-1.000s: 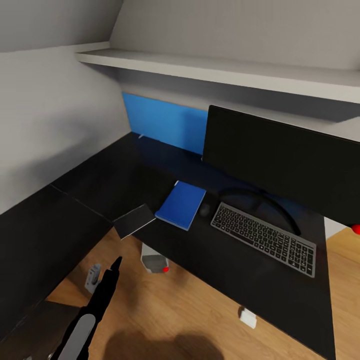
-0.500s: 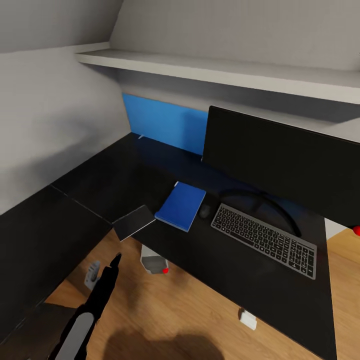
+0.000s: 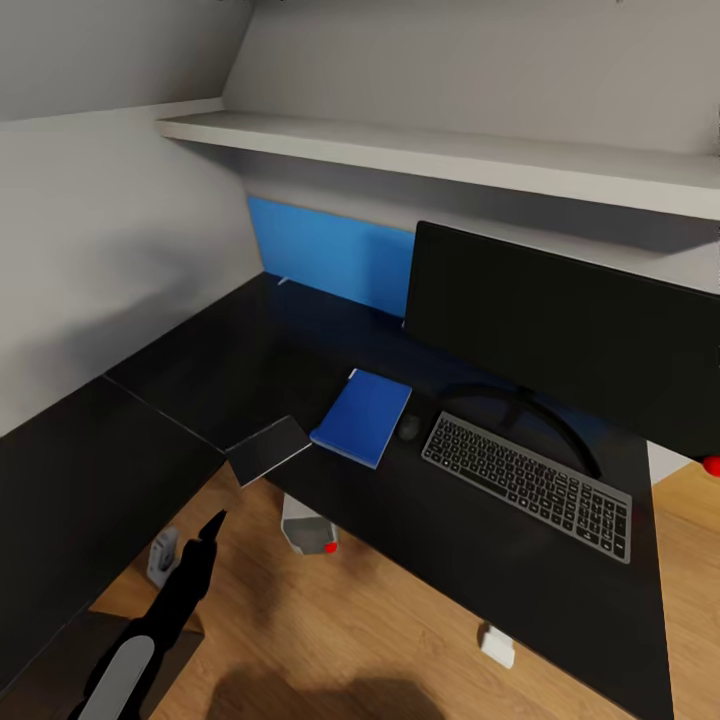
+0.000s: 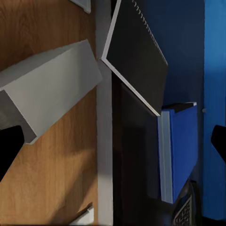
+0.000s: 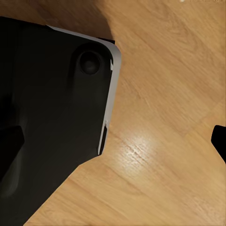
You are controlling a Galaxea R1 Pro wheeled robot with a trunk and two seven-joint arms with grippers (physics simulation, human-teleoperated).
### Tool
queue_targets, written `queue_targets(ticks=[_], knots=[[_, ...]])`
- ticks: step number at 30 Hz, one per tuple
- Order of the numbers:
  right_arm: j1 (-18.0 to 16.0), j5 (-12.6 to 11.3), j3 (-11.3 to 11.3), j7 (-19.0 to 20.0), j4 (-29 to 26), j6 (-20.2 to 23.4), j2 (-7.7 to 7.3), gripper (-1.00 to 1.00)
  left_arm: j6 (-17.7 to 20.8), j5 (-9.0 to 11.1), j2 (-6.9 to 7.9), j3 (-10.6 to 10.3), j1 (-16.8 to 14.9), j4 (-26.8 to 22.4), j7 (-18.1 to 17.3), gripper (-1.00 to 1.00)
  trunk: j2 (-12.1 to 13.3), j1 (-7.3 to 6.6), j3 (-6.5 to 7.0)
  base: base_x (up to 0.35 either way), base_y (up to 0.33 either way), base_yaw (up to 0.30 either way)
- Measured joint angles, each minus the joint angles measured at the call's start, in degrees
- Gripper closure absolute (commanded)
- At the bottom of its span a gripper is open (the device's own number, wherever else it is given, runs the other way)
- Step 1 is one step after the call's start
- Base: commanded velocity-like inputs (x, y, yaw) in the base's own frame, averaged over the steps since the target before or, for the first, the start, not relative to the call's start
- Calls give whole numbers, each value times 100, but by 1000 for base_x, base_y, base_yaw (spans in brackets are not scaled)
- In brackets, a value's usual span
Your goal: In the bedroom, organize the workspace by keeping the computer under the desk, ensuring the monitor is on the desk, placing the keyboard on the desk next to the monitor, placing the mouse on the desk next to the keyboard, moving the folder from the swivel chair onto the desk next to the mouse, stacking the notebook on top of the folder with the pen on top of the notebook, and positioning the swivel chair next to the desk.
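Notebook [image 3: 268, 448] overhangs tabletop [image 3: 200, 370] edge beside folder [image 3: 363, 416]; mouse [image 3: 409, 427] beyond folder. Left gripper [image 3: 212, 525] spread, short of notebook.

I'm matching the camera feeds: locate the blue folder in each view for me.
Head view: the folder lies flat on the desk, between the notebook and the mouse.
Left wrist view: the folder sits just past the notebook.
Right wrist view: I can't find it; wood floor.
Shared landmark: the notebook.
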Motion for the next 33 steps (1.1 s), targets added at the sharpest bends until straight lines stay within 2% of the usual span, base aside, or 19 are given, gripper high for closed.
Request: queue_targets(ticks=[7,15,20,23,28,33], knots=[[0,5,5,-25,36,1,5,-100,73,159,11,24,79,-35,-7,-100,0,0,65,0,0,0],[-2,0,7,-63,118,-30,6,-100,77,180,12,21,92,-37,-62,-100,0,0,140,0,0,0],[-2,2,7,-70,137,-39,6,-100,81,187,14,24,94,-20,-72,-100,-199,110,97,0,0,0],[-2,1,7,-70,141,-47,6,-100,86,204,24,30,111,-16,-79,-100,-201,110,124,0,0,0],[-1,15,8,-65,145,-62,12,-100,127,274,222,67,250,-9,-216,-100,-201,110,171,0,0,0],[0,13,8,-69,148,-65,8,-100,143,295,311,94,294,-8,-462,-100,-400,220,128,0,0,0]])
